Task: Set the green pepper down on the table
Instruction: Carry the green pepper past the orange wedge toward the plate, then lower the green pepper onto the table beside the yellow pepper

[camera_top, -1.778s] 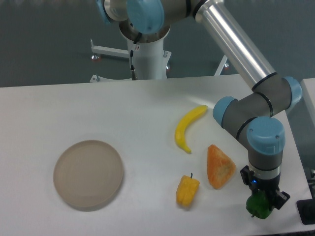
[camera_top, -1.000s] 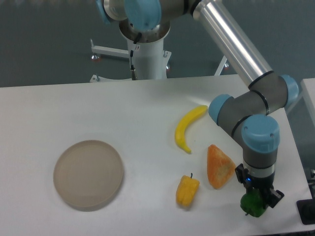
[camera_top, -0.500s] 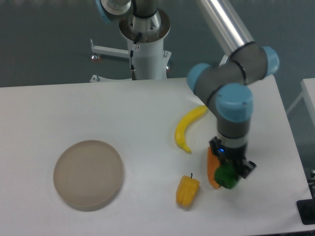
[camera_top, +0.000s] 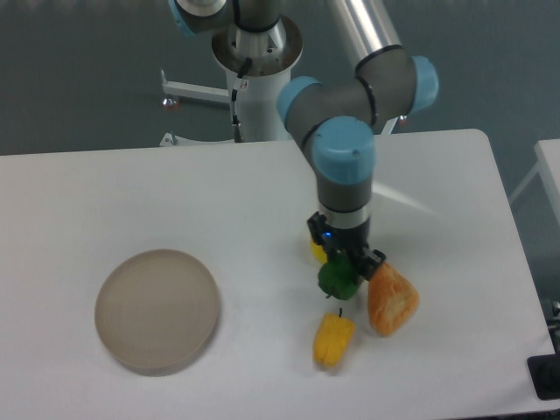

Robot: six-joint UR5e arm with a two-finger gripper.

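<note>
Green, glossy, lobed pepper (camera_top: 336, 278) is pinched between your two-finger gripper's (camera_top: 342, 273) fingers, above the white table (camera_top: 131, 201); just below them you see a small yellow pepper (camera_top: 332, 339).

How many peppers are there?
2. The green pepper is held in the gripper above the table. The yellow pepper lies on the table just below it. None seem hidden.

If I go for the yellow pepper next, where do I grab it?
Grip the yellow pepper across its blocky body, coming straight down. Its stem points up-table toward the green pepper in the gripper, and the orange piece sits close on one side.
</note>
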